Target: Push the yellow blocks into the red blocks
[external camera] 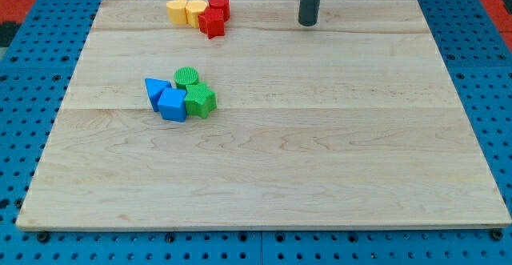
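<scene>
Two yellow blocks lie near the view's top left: one [177, 10] on the left and one [196, 12] beside it. They touch the red blocks: a red cylinder [219, 6] and a red star-like block [212, 23] just below it. My tip [309, 23] rests on the board near the view's top, well to the right of this cluster and apart from every block.
A second cluster sits at the board's left middle: a blue triangular block [156, 91], a blue cube [172, 105], a green cylinder [187, 78] and a green block [201, 101]. The wooden board [320, 153] lies on a blue pegboard table.
</scene>
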`<action>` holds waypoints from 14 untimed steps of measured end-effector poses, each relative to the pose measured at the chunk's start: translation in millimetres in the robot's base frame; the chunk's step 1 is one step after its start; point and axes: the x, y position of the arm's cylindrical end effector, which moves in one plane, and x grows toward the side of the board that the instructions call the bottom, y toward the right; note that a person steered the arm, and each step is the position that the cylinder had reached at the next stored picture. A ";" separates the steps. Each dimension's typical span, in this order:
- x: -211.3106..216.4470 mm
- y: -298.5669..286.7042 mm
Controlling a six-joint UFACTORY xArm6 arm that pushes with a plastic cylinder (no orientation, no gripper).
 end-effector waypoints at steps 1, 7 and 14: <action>0.0 2.5; 64.0 -162.7; -40.1 -203.2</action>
